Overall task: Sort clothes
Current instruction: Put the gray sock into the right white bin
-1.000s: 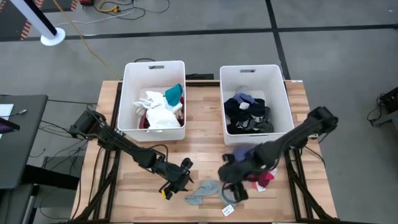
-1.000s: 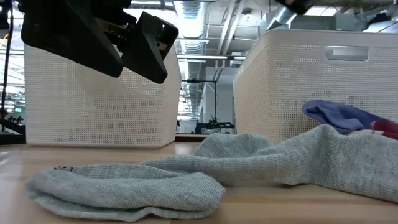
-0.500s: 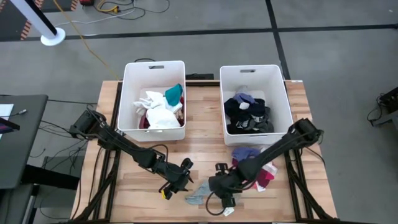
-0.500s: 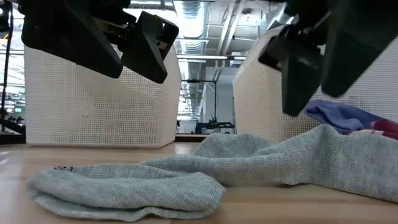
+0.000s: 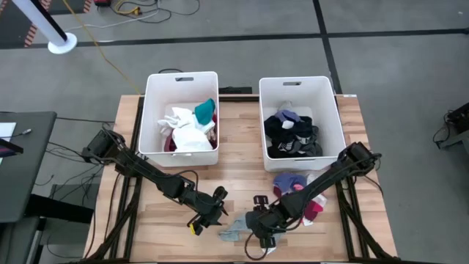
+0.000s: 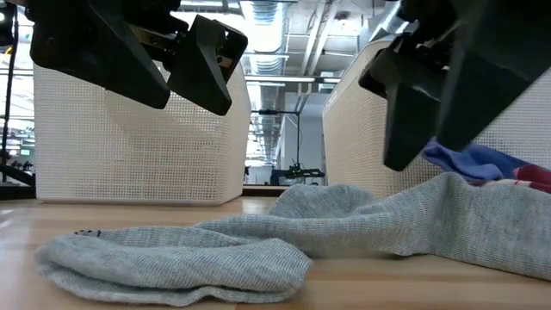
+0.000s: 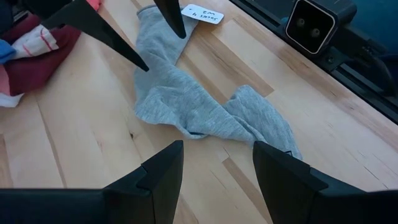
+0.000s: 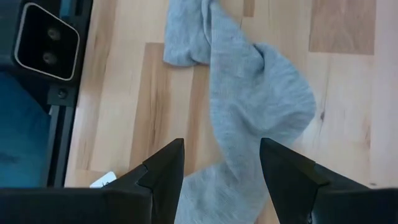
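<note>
A grey sock (image 5: 233, 233) lies crumpled and flat on the wooden table near its front edge, with a paper tag (image 7: 202, 14) by one end. My right gripper (image 8: 221, 168) is open and points steeply down over the sock, one finger on each side of its middle stretch (image 7: 163, 51). To the sock's left, my left gripper (image 7: 217, 174) hangs open above the table and points at it (image 5: 216, 218). A small pile of purple, maroon and pink clothes (image 5: 299, 192) rests on the table to the right. My right gripper stands astride the grey sock's middle (image 8: 249, 124) from above, its fingertips (image 7: 146, 65) close to the cloth. I cannot tell whether they touch it. The sock lies flat on the table.
Two white plastic bins stand at the back: the left bin (image 5: 150, 110) holds white, teal and maroon clothes, the right bin (image 5: 337, 110) dark ones. A small camera block (image 8: 46, 40) sits at the table's front edge. Bare wood lies between the bins and the sock.
My right gripper has come down and toward the table's left, from higher up above the grey sock to low over it, tipping more steeply downward and staying open. The sock has not moved.
</note>
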Available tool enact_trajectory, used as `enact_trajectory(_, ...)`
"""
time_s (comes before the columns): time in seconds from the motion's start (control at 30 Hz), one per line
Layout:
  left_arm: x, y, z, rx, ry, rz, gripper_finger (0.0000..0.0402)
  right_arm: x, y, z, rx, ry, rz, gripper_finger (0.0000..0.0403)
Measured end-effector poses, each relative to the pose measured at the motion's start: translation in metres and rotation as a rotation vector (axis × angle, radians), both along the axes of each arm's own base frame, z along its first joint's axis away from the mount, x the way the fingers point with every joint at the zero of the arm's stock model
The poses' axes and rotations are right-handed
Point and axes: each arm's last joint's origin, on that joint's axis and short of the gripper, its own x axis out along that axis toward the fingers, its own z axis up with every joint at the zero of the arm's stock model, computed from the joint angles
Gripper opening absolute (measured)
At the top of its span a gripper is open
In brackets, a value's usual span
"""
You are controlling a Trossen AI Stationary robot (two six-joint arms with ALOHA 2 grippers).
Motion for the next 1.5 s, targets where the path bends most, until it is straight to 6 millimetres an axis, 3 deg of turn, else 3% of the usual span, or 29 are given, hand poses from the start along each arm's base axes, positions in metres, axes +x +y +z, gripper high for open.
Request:
enact_trajectory(0.6,0.0,0.0,0.0,0.002,-0.001,-0.002,0.0187,-0.008,-0.003,-0.017,0.002,0.023,-0.096,0.0211)
enact_trajectory(0.93,0.0,0.0,0.0,0.002,-0.002,-0.002,0.0187,-0.004,-0.002,-0.037,-0.013,0.068,-0.05,0.0105)
enact_trajectory(1.1,0.0,0.0,0.0,0.004,0.001,-0.004,0.0187,0.0,0.001,-0.035,-0.029,0.045,-0.001,0.0033)
enact_trajectory(1.17,0.0,0.0,0.0,0.004,0.002,-0.004,0.0187,0.004,0.003,-0.027,-0.031,0.02,0.024,0.0012)
enact_trajectory(1.33,0.0,0.0,0.0,0.011,-0.007,-0.011,0.0187,0.006,0.006,0.0,-0.101,0.008,0.059,0.0008)
enact_trajectory(1.5,0.0,0.0,0.0,0.017,-0.011,-0.017,0.0187,0.004,0.004,0.049,-0.248,-0.008,0.053,0.0002)
